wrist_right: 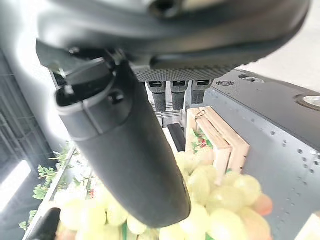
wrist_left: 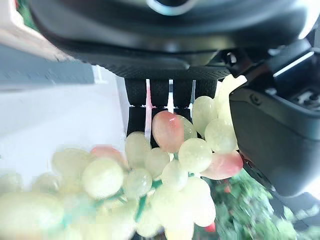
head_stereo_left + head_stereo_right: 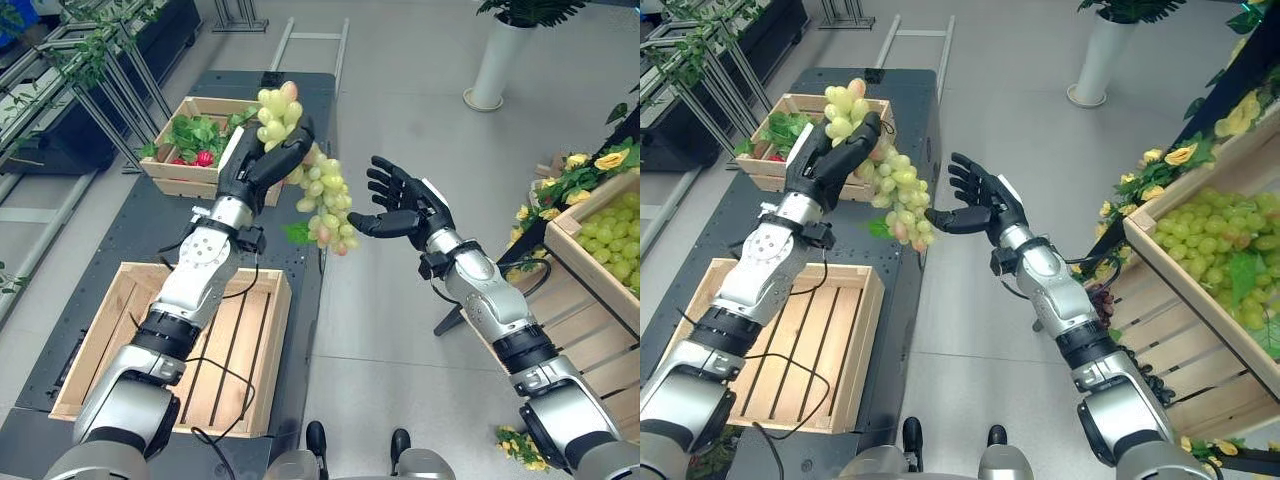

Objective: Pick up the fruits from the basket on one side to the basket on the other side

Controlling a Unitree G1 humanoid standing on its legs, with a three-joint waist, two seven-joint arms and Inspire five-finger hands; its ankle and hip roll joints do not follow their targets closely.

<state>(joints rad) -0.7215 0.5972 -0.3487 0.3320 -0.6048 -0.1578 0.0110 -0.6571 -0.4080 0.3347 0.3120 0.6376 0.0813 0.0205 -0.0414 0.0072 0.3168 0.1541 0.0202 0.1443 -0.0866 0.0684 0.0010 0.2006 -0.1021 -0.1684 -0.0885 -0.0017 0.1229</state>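
A long bunch of pale green grapes [image 3: 322,196] with a few pink ones hangs in the air between the dark table and the floor gap. My left hand [image 3: 258,160] is shut on its upper part, fingers curled round the top grapes [image 2: 170,145]. My right hand [image 3: 402,208] stands open just to the right of the bunch's lower end, its thumb tip close to the lowest grapes [image 3: 910,225]. In the right wrist view the grapes [image 1: 210,200] lie past the thumb [image 1: 125,150]. An empty slatted wooden crate [image 3: 115,320] lies on the table below my left arm.
A second wooden crate [image 3: 190,175] with leaves and red fruit sits at the table's far end. At the right stands a wooden bin of green grapes [image 3: 1220,260] trimmed with yellow flowers [image 3: 610,158]. A white planter [image 3: 497,60] stands on the grey floor beyond.
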